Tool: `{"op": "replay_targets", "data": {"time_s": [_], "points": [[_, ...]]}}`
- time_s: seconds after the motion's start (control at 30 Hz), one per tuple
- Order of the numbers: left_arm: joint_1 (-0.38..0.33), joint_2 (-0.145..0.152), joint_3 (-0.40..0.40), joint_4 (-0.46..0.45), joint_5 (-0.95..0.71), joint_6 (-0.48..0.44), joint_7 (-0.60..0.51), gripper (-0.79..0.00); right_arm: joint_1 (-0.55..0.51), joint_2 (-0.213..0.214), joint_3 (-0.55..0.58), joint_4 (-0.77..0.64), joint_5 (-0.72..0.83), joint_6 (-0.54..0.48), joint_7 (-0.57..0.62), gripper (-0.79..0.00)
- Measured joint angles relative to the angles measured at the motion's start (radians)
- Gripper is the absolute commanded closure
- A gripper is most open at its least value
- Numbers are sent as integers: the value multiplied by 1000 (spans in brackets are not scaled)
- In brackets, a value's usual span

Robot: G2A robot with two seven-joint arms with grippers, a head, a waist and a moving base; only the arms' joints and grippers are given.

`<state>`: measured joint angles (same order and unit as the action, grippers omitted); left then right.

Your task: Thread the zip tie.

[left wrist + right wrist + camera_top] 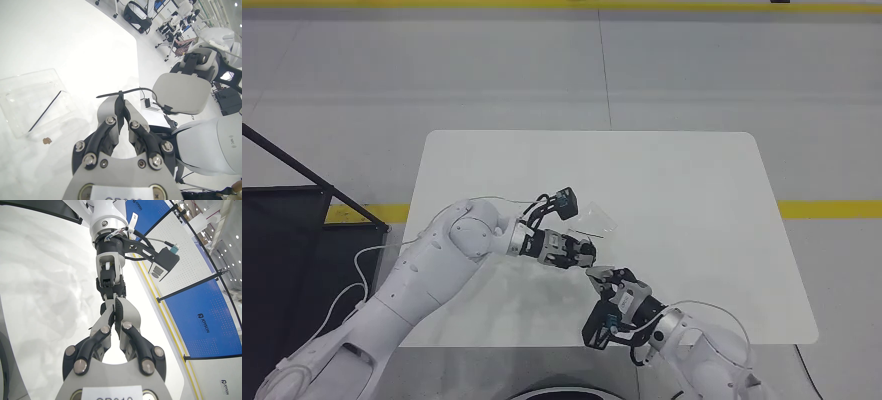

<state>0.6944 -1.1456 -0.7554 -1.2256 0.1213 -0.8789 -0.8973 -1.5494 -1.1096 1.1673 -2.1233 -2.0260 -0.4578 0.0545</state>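
- left gripper pinches the zip tie by what looks like its head, above the counter, to steady the slot
- right gripper clamps narrow on the far end, bending it round for feeding

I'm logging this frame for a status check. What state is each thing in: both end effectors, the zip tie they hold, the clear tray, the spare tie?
Left end effector: shut on the zip tie.
Right end effector: shut on the zip tie.
Zip tie: lifted, arched between both; whether threaded, cannot tell.
Clear tray: uncovered, flat on the table.
Spare tie: lying straight in the tray, unlooped.
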Motion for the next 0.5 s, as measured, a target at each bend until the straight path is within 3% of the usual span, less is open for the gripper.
{"op": "replay_targets", "data": {"time_s": [0.07,0.1,0.17,0.23,0.4,0.5], "points": [[2,1,-2,-2,2,-1,4,0,3,-1,-1,1,5,-2,6,-6],[3,2,-4,-3,2,-1,8,0,4,-1,-2,1,13,1,6,-345],[3,3,-9,-4,3,1,16,0,5,-2,0,1,29,3,-2,-526],[4,5,-18,-5,5,1,32,0,3,-1,8,1,46,0,-15,-653],[19,14,-62,-19,33,-18,105,0,-15,2,44,2,116,-1,-68,-785],[39,20,-93,-42,87,-16,168,0,-30,1,79,12,224,15,-115,-785]]}}
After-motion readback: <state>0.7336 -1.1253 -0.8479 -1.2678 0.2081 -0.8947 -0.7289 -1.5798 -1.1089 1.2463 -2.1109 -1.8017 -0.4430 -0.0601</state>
